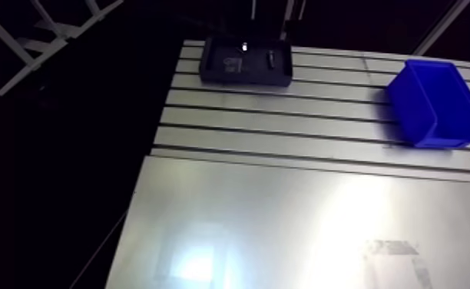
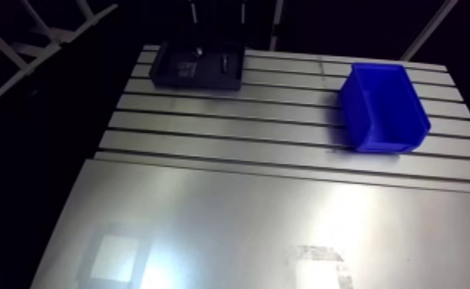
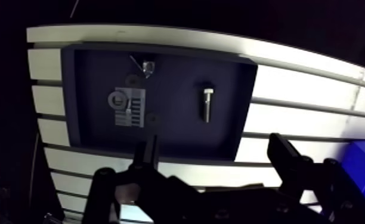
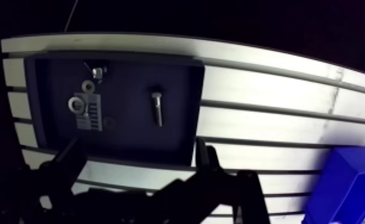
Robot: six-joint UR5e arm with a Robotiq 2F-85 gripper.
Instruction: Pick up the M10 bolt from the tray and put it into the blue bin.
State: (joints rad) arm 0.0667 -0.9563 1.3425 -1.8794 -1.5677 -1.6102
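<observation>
Dark plastic forms the shallow tray [image 3: 89, 71], which is set on the slotted aluminium tabletop [image 3: 292, 89] near its far edge. The M10 bolt [image 3: 207, 104] is seen lying flat on the tray floor, in the half nearer the blue bin [image 1: 447, 129], with its hexagonal head turned away from the claw [image 3: 213, 146]. The claw is held over the tray's near rim, its two fingers spread wide and nothing gripped between them. Toward the tray's other side a washer [image 3: 114, 99], a ribbed grey plate [image 3: 131, 110] and what may be a small shiny fitting [image 3: 148, 67] (too blurred to be named) are gathered. The bin is placed on the tabletop, well apart from the tray.
</observation>
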